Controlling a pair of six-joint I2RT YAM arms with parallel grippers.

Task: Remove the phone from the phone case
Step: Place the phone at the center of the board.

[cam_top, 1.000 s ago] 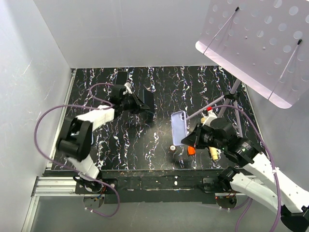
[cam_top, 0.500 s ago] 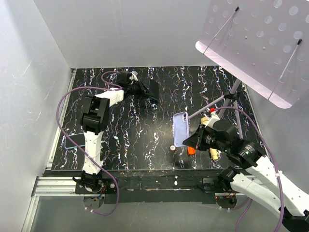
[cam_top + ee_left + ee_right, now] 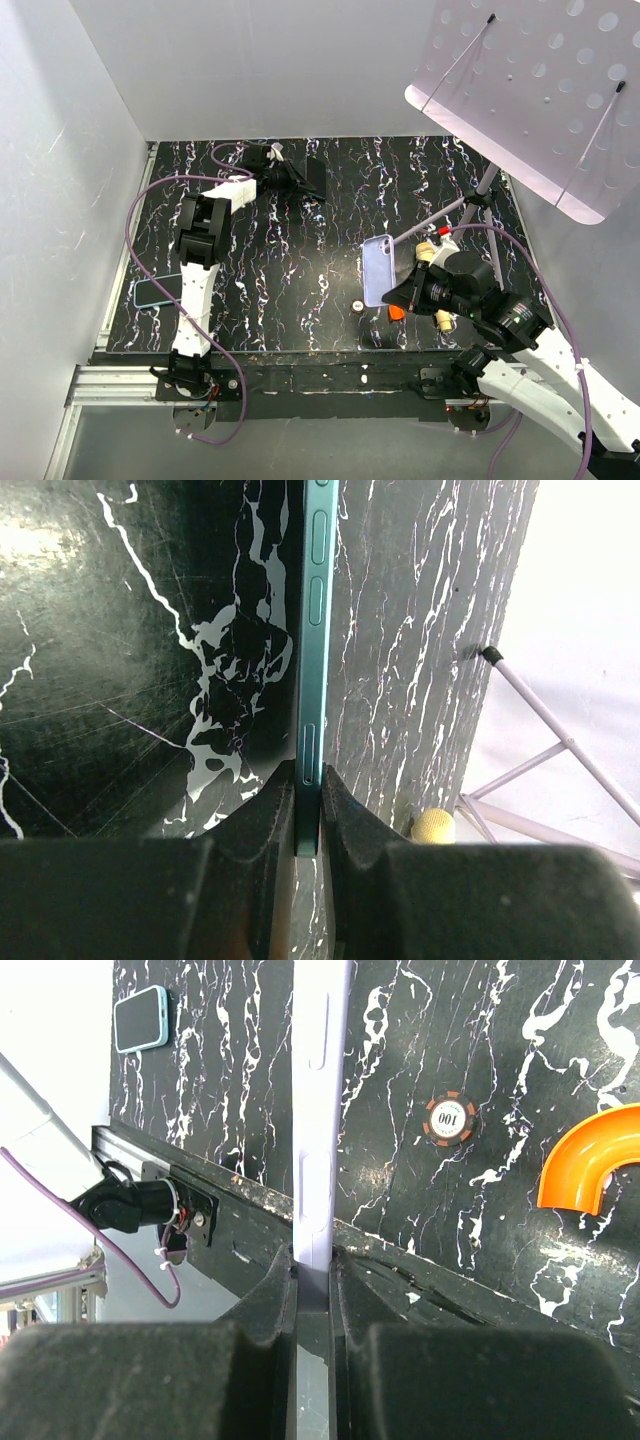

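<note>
My left gripper [image 3: 292, 180] is at the far side of the table, shut on a teal-edged phone [image 3: 312, 181]. The left wrist view shows the phone [image 3: 316, 630] edge-on, with its lower end pinched at my left gripper [image 3: 308, 815]. My right gripper [image 3: 398, 290] is shut on the empty lavender phone case [image 3: 377, 270] and holds it above the table's near right part. In the right wrist view the case [image 3: 320, 1110] stands edge-on in my right gripper [image 3: 312, 1265]. Phone and case are far apart.
A second phone in a light blue case [image 3: 160, 290] lies at the near left; it also shows in the right wrist view [image 3: 140, 1018]. A poker chip [image 3: 357, 306], an orange curved piece [image 3: 396, 312] and a yellow piece [image 3: 441, 318] lie near the right gripper. A tripod [image 3: 478, 195] bearing a perforated panel [image 3: 540, 90] stands at the right.
My left arm has swung from mid-left to the far side of the table, carrying the phone. My right gripper has drawn the lavender case slightly nearer and to the right.
</note>
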